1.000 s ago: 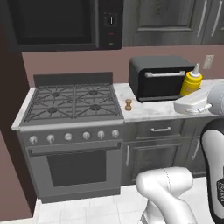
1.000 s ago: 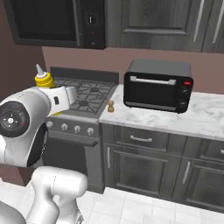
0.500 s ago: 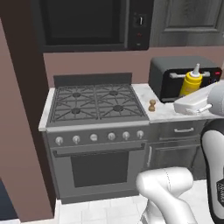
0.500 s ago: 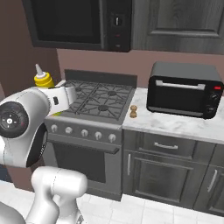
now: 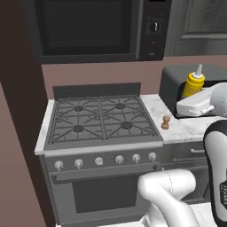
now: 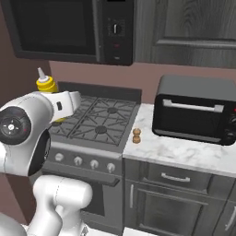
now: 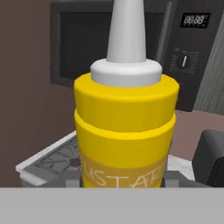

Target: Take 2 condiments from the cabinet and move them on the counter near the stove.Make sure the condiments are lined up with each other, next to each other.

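My gripper (image 7: 124,183) is shut on the yellow squeeze bottle (image 7: 126,127), held upright with its white nozzle pointing up. The bottle (image 5: 195,83) sticks up above my hand at the right, in front of the toaster oven, and in the right base view it (image 6: 46,84) rises at the left over the stove's edge. The brown pepper mill (image 5: 166,123) (image 6: 137,135) stands upright on the white marble counter (image 5: 188,128) (image 6: 184,154), just right of the stove (image 5: 102,119) (image 6: 99,120). A dark wall cabinet (image 6: 184,27) hangs above the counter, its door shut.
A black toaster oven (image 6: 193,110) (image 5: 170,86) sits on the counter right of the pepper mill. A black microwave (image 5: 88,26) (image 6: 69,27) hangs over the stove. Dark drawers (image 6: 173,177) run below the counter. A brown wall (image 5: 17,133) borders the stove's left side.
The whole picture has slid rightward, so the base has driven left toward the stove. The bottle stays in my gripper, and the pepper mill has not moved on the counter.
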